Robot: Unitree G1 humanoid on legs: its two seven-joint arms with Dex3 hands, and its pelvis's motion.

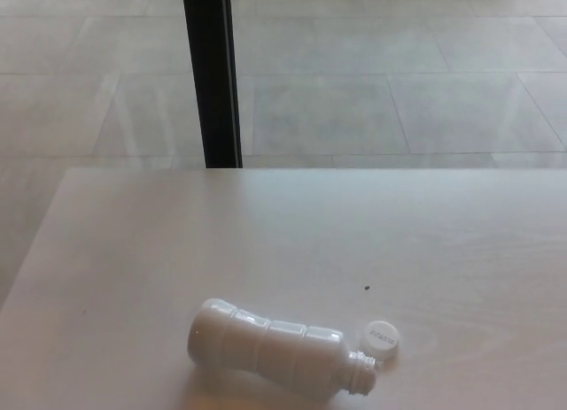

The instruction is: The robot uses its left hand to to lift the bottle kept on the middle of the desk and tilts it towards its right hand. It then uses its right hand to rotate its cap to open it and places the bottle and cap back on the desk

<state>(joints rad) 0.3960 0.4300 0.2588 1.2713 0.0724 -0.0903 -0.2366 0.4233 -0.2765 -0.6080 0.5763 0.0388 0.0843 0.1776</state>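
Task looked all but finished, judging by the layout. Bottle [270, 357] lay on its side on the bench [354, 233], w/ its threaded neck bare and pointing toward 4 o'clock, base toward 10 o'clock. Cap [382, 336] was off, resting flat just beside the neck at approx 2 o'clock from it; can't tell whether the two touched. So unscrewing and putting down both appeared done. Only open point: bottle was lying down, not standing, which may or may not count as placed.

Neither hand showed in the head view, so can't say if either was released, clenched or grasping anything; nothing gripped bottle or cap. No hand-to-bottle relation could be given beyond that.

Bottle sat near the bench's 6 o'clock edge, slightly left of centre. A dark post [211, 73] stood beyond the bench at 11 o'clock.
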